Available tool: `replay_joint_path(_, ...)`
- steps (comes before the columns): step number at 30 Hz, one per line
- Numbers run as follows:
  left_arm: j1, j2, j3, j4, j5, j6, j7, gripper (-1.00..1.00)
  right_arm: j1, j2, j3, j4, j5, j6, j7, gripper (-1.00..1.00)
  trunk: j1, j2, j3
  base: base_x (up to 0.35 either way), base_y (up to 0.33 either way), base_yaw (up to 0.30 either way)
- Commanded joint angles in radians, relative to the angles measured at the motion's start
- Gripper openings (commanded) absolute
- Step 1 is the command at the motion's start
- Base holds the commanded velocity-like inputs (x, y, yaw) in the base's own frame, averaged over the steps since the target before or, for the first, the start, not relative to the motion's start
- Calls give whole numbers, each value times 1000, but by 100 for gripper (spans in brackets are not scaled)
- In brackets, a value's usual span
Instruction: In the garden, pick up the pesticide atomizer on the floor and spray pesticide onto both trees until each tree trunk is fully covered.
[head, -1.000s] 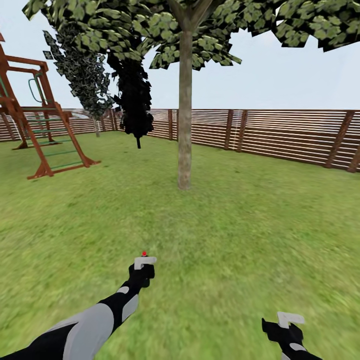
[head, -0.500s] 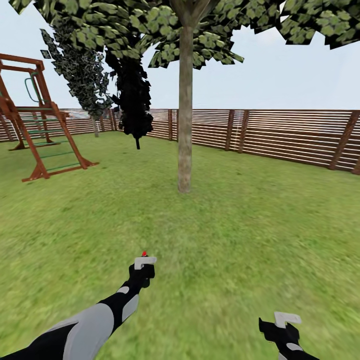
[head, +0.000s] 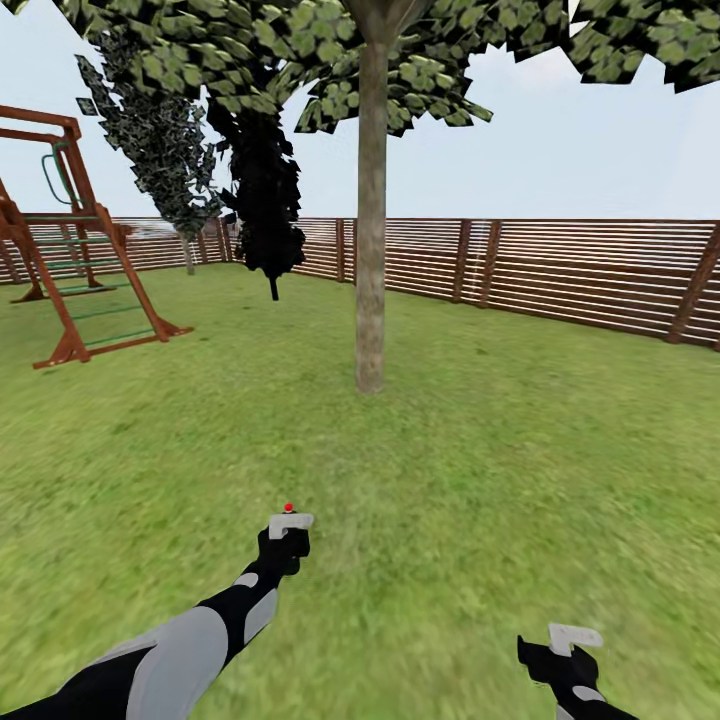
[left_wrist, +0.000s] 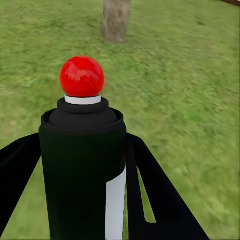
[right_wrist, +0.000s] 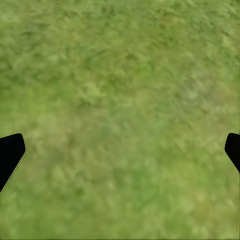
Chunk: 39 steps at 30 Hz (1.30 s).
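Clamped between the two black fingers of the left gripper is the pesticide atomizer: a black cylinder with a white strip down its side, a white collar and a round red knob on top. In the head view the left gripper is seen low over the lawn, slightly left of the middle, with the atomizer's red knob showing above it. The atomizer is held upright and is pointed along the grass toward the tree trunk, which stands well apart from it, further out on the lawn and roughly in line with it. The base of that trunk is also seen beyond the red knob in the left wrist view.

The right gripper is seen near the lower right corner of the head view, above bare grass. In the right wrist view its two dark fingertips are spread wide apart, with nothing but grass between them.

A brown slatted fence bounds the far edge of the lawn, a wooden play tower stands at the left edge, and a narrow dark tree is seen near the fence.
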Motion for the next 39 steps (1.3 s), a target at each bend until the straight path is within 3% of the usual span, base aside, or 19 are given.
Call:
replay_joint_path(1,0,0,0,0,0,0,0,-100,0,0,0,0,0,0,0,100,0,0,0,350,0,0)
replay_joint_path(39,0,0,0,0,0,0,0,-100,0,0,0,1,0,0,0,100,0,0,0,350,0,0)
